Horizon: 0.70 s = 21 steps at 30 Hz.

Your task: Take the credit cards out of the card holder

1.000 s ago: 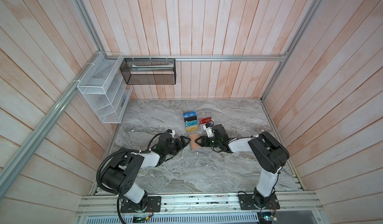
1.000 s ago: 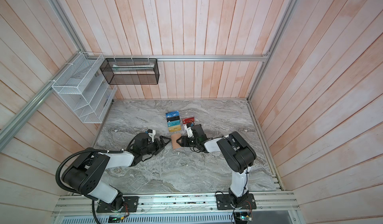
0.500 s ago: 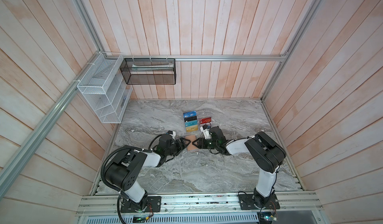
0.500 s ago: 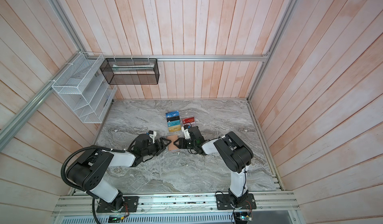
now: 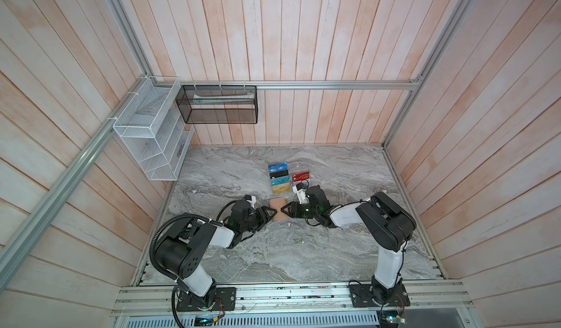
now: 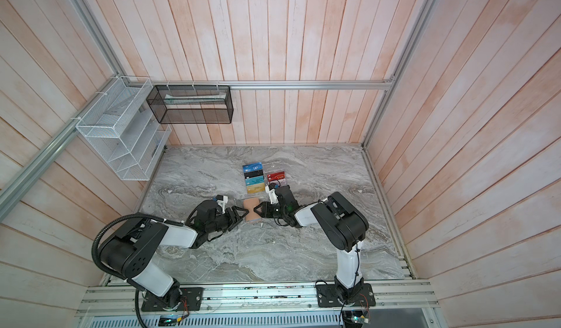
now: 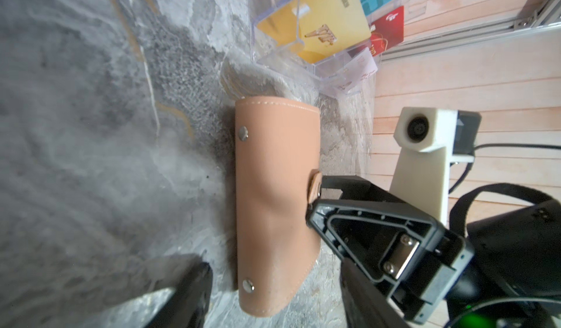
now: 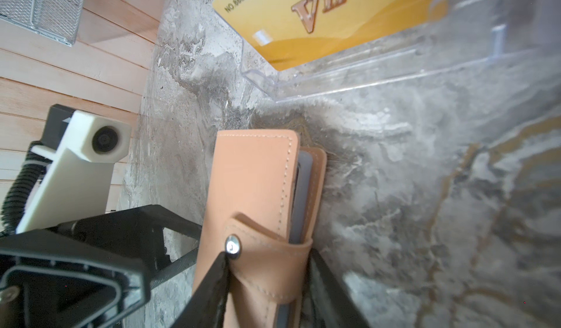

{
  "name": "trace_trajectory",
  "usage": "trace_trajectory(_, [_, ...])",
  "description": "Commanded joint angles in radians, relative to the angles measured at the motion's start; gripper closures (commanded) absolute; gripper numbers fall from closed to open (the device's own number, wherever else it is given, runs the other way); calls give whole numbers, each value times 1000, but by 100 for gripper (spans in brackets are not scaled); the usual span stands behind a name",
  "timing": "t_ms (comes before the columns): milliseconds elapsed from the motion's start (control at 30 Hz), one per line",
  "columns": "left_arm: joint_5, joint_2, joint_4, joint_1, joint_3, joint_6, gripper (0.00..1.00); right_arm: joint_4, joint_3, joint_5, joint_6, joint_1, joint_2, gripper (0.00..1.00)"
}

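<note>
Two end effectors meet at the snapped-shut card holder [image 5: 277, 205], on the worktop [image 5: 303, 250] near the acrylic card stand [image 5: 300, 171]. Left end effector [image 5: 271, 214]: open astride the spine [image 7: 243, 205]. Right end effector [image 5: 284, 212]: fingers [image 8: 212, 284] flank the snap strap [image 8: 261, 250]; whether they clamp it cannot be told. Advice: steady the spine, then peel the strap.

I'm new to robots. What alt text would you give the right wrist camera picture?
A closed tan card holder sits on a grey marbled table, its snap strap between the two black fingers of the right gripper. Beyond it, a clear stand holds a gold VIP card.
</note>
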Motion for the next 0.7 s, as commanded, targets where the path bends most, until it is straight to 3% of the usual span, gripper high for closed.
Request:
trace_trajectory(0, [-3,32,58,-3,-20,-5,38,-29,15,-8,14,21,45,59])
trace_trajectory(300, [-15,44,117,-3,-33,-7,50,-28,42,-13,26,30,76,61])
trace_trajectory(667, [-53,31,204,-4,-65,-3,54,12,52,-44,68,39,124,64])
